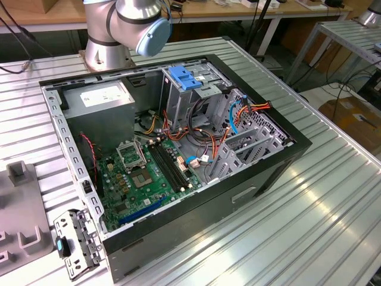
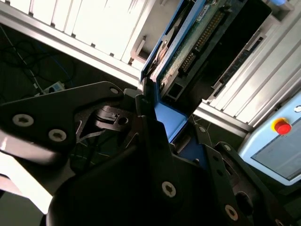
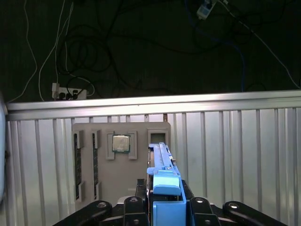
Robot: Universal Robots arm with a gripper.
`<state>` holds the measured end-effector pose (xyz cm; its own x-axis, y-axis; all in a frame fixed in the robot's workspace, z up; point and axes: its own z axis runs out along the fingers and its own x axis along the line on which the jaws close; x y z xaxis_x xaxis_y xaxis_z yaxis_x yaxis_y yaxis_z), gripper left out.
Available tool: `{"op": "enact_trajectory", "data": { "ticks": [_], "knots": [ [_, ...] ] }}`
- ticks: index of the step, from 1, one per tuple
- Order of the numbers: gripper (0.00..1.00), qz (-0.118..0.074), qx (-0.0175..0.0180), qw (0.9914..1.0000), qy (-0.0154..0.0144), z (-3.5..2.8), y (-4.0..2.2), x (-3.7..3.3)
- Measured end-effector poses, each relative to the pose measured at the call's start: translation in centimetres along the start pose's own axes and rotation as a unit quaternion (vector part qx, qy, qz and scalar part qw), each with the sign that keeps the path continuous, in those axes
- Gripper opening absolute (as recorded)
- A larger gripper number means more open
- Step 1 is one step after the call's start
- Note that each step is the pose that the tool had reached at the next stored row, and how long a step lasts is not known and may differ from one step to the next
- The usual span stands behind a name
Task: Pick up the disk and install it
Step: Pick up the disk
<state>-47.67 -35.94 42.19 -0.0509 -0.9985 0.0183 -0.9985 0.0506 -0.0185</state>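
My gripper is shut on the disk, with the black fingers pressing on its two flat sides. In the first wrist view the disk stands edge-on, and its bright blue carrier and end tab face the camera. The second wrist view shows the disk from its circuit-board side, with the blue carrier rail along its edge and the gripper clamped around its near end. The disk hangs above the ribbed metal table, over a grey fixture tray.
The open computer case lies on the table beside the arm's base, with a metal drive cage topped by a blue clip. The grey tray holds a processor chip. A pendant with a red button lies off the table edge.
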Motion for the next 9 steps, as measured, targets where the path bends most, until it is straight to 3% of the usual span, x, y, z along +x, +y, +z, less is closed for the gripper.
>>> {"op": "enact_trajectory", "data": {
  "ticks": [9],
  "knots": [
    [0.37, 0.000, -0.0008, 1.00000, 0.0000, -0.78, -0.02, 0.02]
  ]
}}
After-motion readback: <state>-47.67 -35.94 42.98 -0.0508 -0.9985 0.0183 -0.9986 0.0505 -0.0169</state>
